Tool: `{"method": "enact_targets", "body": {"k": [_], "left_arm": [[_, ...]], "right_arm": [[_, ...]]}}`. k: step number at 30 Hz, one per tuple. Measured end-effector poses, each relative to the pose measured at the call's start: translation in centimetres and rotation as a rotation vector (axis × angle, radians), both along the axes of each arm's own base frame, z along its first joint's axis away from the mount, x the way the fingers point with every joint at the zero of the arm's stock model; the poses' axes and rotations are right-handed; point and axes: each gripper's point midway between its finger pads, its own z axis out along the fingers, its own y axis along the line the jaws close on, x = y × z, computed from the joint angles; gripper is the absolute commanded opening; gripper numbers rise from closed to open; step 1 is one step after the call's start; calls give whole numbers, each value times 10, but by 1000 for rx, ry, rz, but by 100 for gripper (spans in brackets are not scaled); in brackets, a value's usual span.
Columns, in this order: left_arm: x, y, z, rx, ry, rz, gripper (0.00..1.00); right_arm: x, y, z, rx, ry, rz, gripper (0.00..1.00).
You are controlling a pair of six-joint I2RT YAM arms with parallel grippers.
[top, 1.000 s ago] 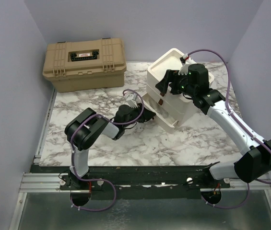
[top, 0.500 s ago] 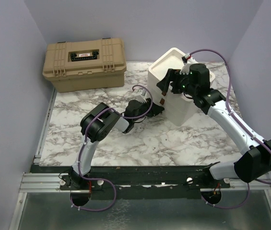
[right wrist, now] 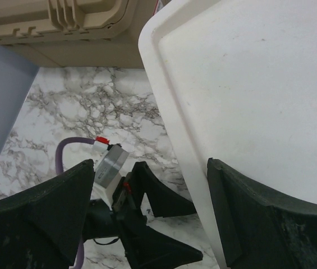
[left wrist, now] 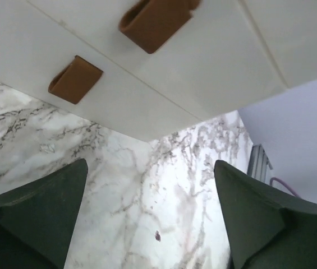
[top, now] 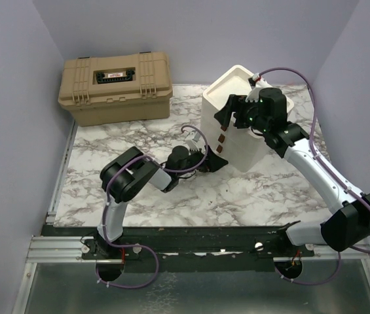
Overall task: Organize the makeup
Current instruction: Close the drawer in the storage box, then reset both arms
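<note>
Top external shows the drawer unit (top: 240, 134) toward the worktop's (top: 139, 193) back, right of centre, all shut, no makeup in sight, likely stowed inside and the job near done, left fingers (left wrist: 35, 216) and right fingers (right wrist: 40, 221) both spread, grasping nothing.

Two arms were shown, the left arm (top: 130, 178) and the right arm (top: 312, 163), each built of white links joined by bulky black joints. Purple cables (right wrist: 60, 156) were looped along both. Dark, wedge-shaped fingers (left wrist: 35, 218) were seen at each wrist — matte and unmarked.
</note>
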Motion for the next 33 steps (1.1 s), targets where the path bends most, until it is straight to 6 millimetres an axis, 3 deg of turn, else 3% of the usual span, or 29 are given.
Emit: {"method": "enact_targets", "body": {"k": [3, 7, 10, 13, 15, 19, 21, 27, 33], "left_arm": [[-10, 12, 17, 10, -36, 1, 99], [-8, 26, 45, 72, -107, 41, 99], [-3, 42, 64, 141, -145, 95, 99], [1, 56, 75, 244, -158, 120, 99], [2, 66, 78, 306, -150, 146, 99], [1, 108, 83, 433, -110, 287, 99], [-1, 136, 100, 453, -110, 398, 99], [-8, 212, 165, 431, -158, 715, 99], [-8, 254, 197, 472, -165, 911, 99]], "right_arm": [[-1, 0, 15, -30, -51, 5, 89], [3, -14, 65, -48, -200, -72, 89], [-5, -46, 96, -28, -299, -216, 89], [-29, -88, 104, 7, -356, -391, 90], [-47, -113, 98, 30, -375, -487, 92], [-70, -149, 73, 24, -375, -624, 97], [-74, -160, 59, -4, -347, -673, 99], [-84, -172, 10, -107, -185, -724, 100], [-101, -175, -29, -125, -80, -725, 100]]}}
